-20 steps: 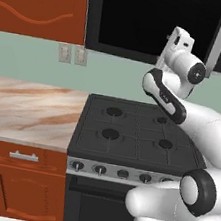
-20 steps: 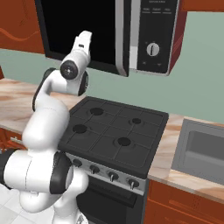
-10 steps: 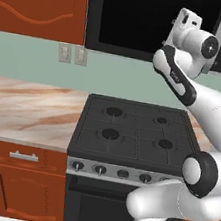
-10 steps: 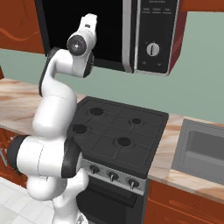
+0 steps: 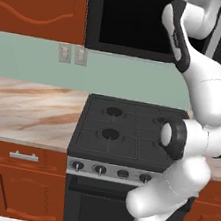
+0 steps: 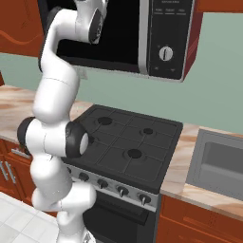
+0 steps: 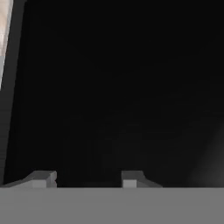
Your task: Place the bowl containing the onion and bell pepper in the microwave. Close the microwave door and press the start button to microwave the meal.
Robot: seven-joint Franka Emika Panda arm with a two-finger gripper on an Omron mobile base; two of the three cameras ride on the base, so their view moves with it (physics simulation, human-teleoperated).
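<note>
Raised since before, claw (image 7: 87,177) faces black microwave door (image 5: 132,15) closely, tips apart, gripping nothing.

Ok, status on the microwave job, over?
Gripper raised at the microwave door, fingers parted, nothing between them. Door looks shut. Stove below, nothing blocking.

We see the microwave door (image 5: 132,17) as glossy black glass, and beside it the microwave (image 6: 166,38) has a dark matt control panel with silver metal trim. The stove (image 5: 124,130) top looks matt black, its front strip brushed metal. The counter (image 5: 26,112) is polished marble-patterned stone; the cupboard doors (image 5: 41,3) are smooth red-brown wood.
</note>
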